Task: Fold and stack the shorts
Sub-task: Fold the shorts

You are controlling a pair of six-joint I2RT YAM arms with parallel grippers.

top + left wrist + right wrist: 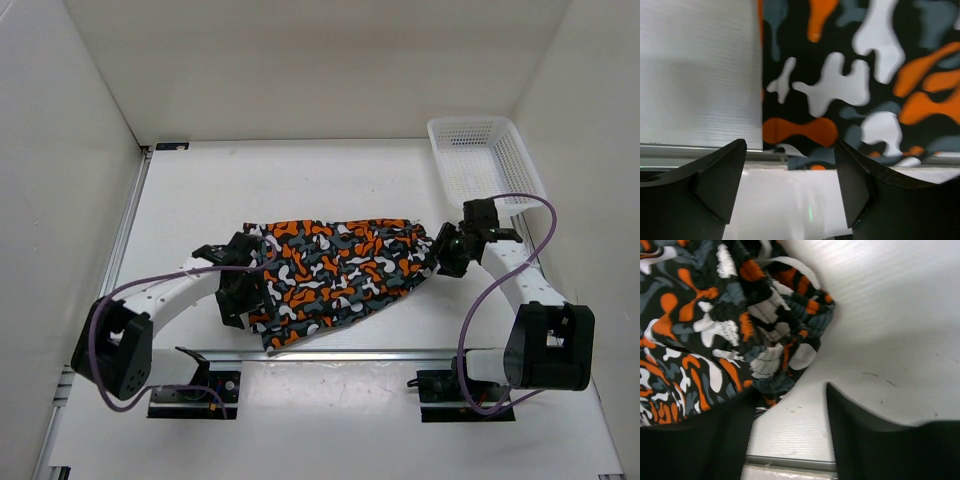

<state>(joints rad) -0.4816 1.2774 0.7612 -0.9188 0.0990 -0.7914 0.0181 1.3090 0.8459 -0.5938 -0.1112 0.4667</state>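
**Shorts laid out between two open grippers.** One pair of soft shorts (340, 272), printed in rounded blotches of orange, black, grey and white, lies spread at the middle of a white table (200, 190). The cloth is smooth and flat on the left and bunched into ribbed, puckered folds at the right end.

Two black grippers flank it. The left gripper (240, 295), at the garment's left edge, stands released. In its wrist view the two wedge-shaped matte fingers (715, 180) are parted with nothing clamped between them. The shorts' straight edge runs across the finely ridged tabletop beyond.

The right gripper (446, 258), at the bunched end, is likewise unclenched. The gathered fabric reaches just beside one finger, and bare table shows in the gap.

The left arm (180, 290) and right arm (515, 270), both white-shelled, each trail one purple cable (100, 350). One white plastic mesh basket (520, 150), rectangular with rounded corners, sits at the far right, a small gap from the shorts.
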